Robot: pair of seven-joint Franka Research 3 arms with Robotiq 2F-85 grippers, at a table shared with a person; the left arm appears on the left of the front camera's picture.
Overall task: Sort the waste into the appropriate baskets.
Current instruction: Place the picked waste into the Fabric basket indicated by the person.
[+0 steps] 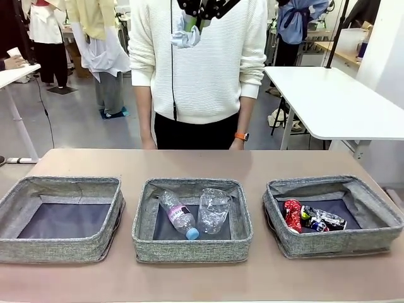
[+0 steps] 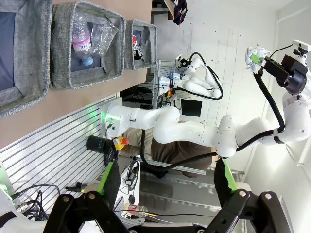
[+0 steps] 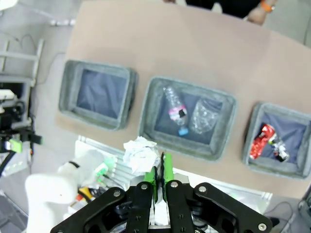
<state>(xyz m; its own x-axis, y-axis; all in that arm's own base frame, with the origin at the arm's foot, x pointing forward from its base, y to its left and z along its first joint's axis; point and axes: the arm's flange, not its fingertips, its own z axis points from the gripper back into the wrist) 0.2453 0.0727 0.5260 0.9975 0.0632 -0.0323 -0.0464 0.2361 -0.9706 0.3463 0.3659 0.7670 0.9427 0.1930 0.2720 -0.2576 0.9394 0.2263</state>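
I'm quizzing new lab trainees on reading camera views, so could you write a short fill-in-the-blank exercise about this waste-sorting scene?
1. The right tool, raised high above the table, is shut on a crumpled white ____ ball.
2. The blue-capped bottle and the clear plastic cup lie in the ____ basket.
3. The crushed red can lies in the basket on the robot's ____ side.
4. The left tool stands ____.

Missing words: paper; middle; right; open

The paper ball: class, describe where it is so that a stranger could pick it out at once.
Start at the three baskets in a row on the table, then look high above them. There the right gripper is shut on the paper ball. It is crumpled, white, and the one piece of waste outside a basket.
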